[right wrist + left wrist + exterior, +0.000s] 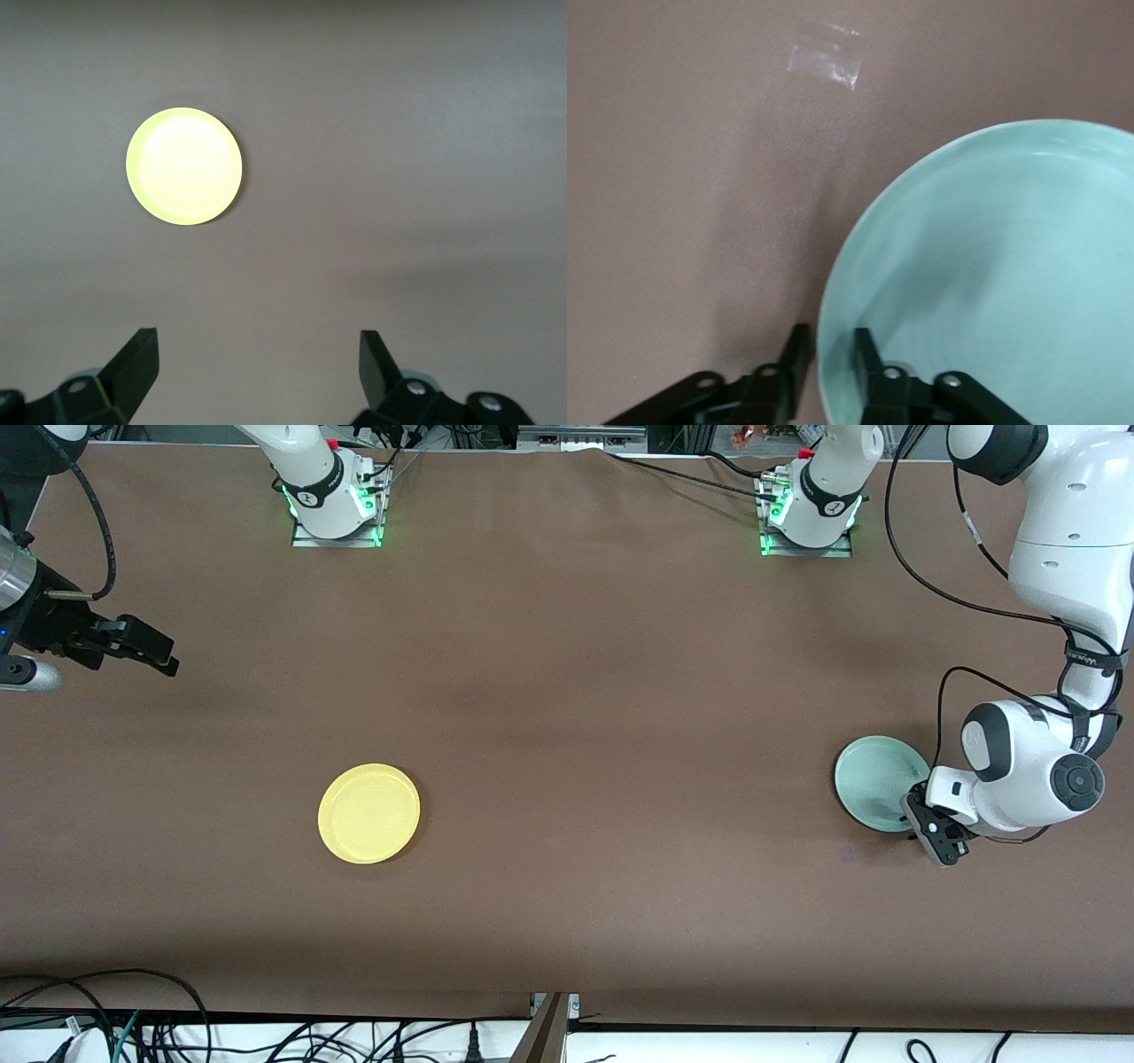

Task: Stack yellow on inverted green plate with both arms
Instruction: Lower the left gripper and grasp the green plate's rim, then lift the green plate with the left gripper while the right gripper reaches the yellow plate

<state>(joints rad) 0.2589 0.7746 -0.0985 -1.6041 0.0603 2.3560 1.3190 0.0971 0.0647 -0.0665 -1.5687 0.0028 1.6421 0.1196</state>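
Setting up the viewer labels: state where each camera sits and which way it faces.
Front view: high across the table, facing both bases; shows the yellow plate, green plate, left gripper at its rim, right gripper waiting open over bare table.
Left wrist view: on the left wrist, looking down; left gripper fingers straddle the green plate rim.
Right wrist view: on the right wrist, looking down; open right gripper, yellow plate.
Shared: each plate appears in the front view and one wrist view.
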